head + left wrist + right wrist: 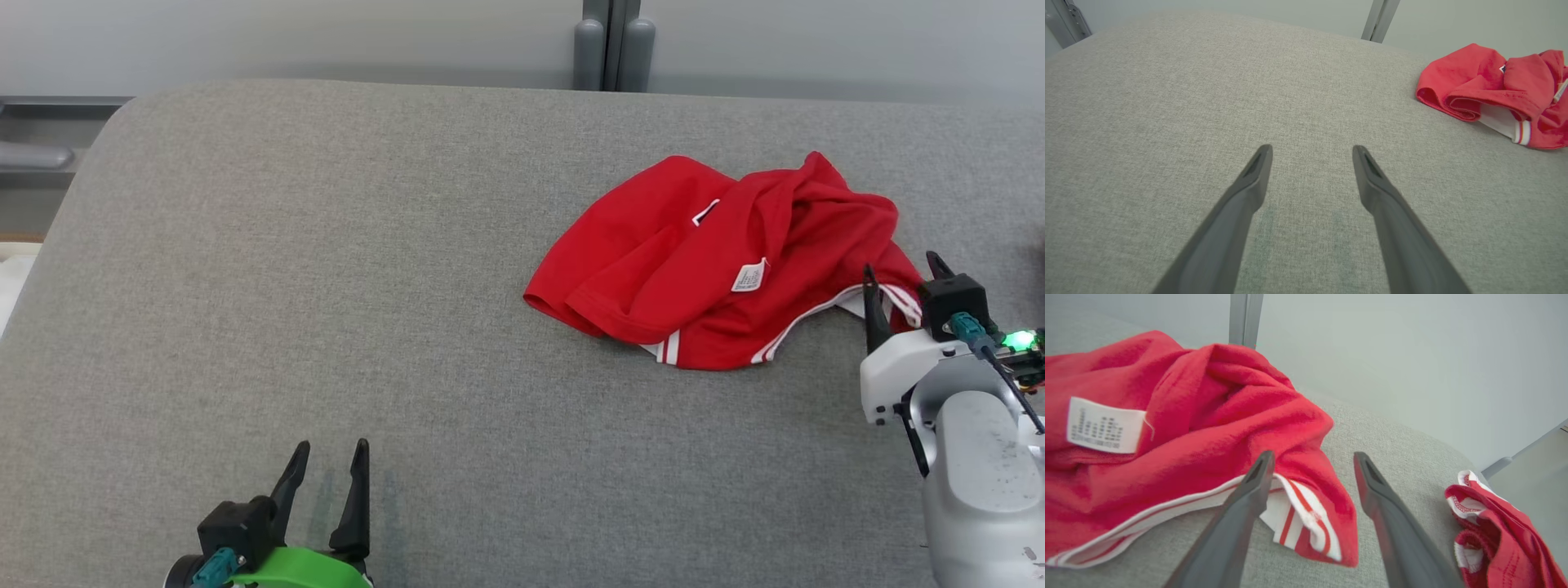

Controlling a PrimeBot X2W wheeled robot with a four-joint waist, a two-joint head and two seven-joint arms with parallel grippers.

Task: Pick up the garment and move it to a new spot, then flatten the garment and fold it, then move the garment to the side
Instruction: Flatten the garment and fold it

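The right gripper (902, 284), fingers spread wide and holding nothing, stands at the near right corner of the garment (694, 269). In the right wrist view the striped corner of the hem (1306, 522) lies between its tips. The red garment sits crumpled on the grey tabletop (326, 245), right of centre, a white label (749, 276) showing. Its long axis runs roughly side to side across the head view, and from this gripper the bulk of it spreads ahead and to the left. The left gripper (331, 447), equally wide and empty, hovers at the near edge, well apart from the cloth, so the right arm looks far the nearer for the pick-up. A second red-and-white bundle (1490, 535) lies just right of the right gripper; whether it belongs to the same garment cannot be told.
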